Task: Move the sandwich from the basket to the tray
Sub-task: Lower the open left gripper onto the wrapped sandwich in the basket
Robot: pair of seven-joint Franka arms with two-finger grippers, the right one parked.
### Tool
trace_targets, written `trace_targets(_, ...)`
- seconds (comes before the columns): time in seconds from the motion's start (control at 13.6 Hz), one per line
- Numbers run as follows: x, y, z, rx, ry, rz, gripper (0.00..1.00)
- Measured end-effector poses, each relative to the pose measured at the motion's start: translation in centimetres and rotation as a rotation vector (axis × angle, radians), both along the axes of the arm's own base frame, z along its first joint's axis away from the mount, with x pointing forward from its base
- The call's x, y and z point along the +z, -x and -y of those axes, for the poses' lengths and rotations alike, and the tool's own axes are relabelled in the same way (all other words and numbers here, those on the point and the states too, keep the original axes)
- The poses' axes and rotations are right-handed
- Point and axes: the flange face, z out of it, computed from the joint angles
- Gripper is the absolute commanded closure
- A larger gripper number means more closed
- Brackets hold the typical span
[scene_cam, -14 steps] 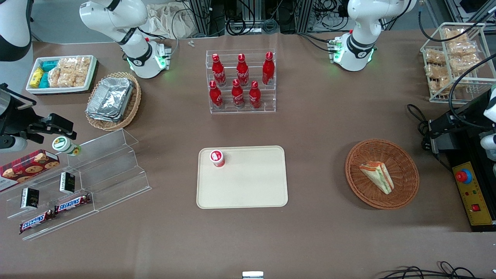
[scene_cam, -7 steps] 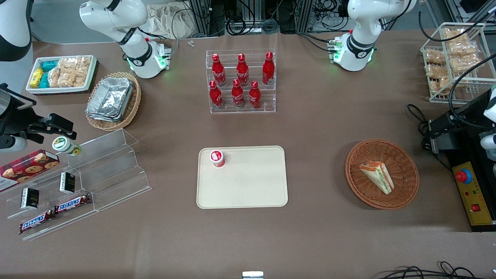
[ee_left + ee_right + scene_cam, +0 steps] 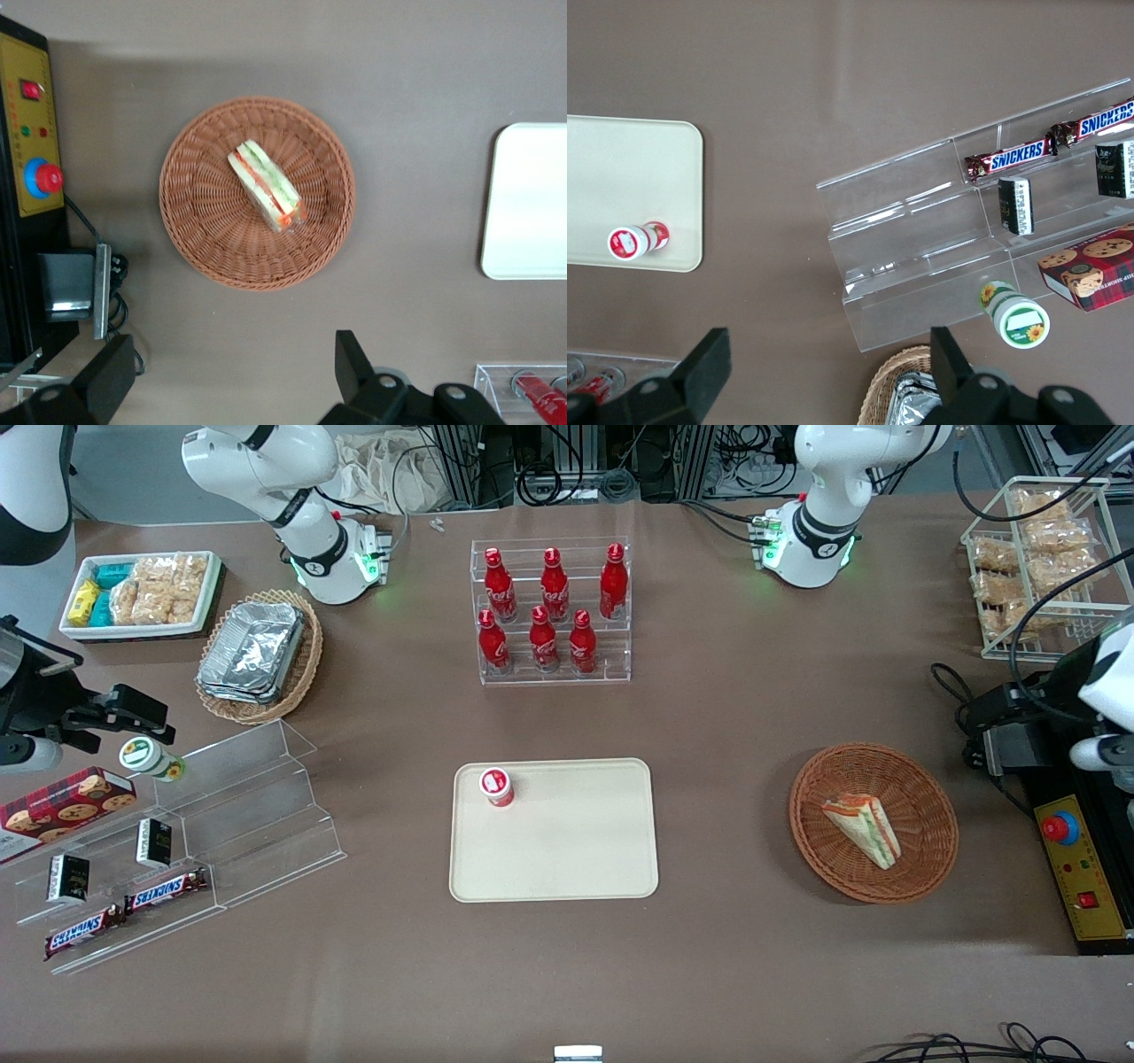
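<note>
Brown worktop (image 3: 726,717) under all things. At its middle, nearer to the front camera than a clear rack of red bottles (image 3: 554,611), a cream tray (image 3: 576,850), lying flat. Carries only one small red-and-white bottle (image 3: 497,786), standing upright at the corner farthest from the front camera, on the parked arm's side.

Toward the working arm's end, well apart from the tray, a round brown basket (image 3: 930,841). Beside it, at the worktop edge, a black and yellow control box (image 3: 1076,859) with a red button.

Tool (image 3: 232,338) hanging above the worktop near the basket, a little farther from the front camera than the basket and toward the working arm's end. Fingers (image 3: 111,381) spread wide, with nothing between them, touching nothing.

In the basket, the sandwich (image 3: 862,828), about at the middle, lying with the orange, red and green layers showing. Not on the tray yet.
</note>
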Motion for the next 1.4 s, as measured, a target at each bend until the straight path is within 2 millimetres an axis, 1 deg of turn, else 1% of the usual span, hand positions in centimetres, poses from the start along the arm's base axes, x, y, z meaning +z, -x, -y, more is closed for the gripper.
trace_targets(0.37,-9.1,-0.6,0.1,0.003,0.001,0.016,0.0)
trace_targets(0.59,-13.5,-0.3,-0.9,0.032,0.002,0.037,0.0)
trace_targets(0.66,-14.7,-0.2,-1.2,0.053,0.004,0.039,0.0)
trace_targets(0.89,-18.0,-0.2,-1.1,0.126,0.008,0.046,0.0)
trace_targets(1.18,-23.0,-1.6,-1.1,0.249,0.022,0.055,0.0)
trace_targets(1.4,-25.5,-2.3,-0.3,0.358,0.035,0.065,0.0)
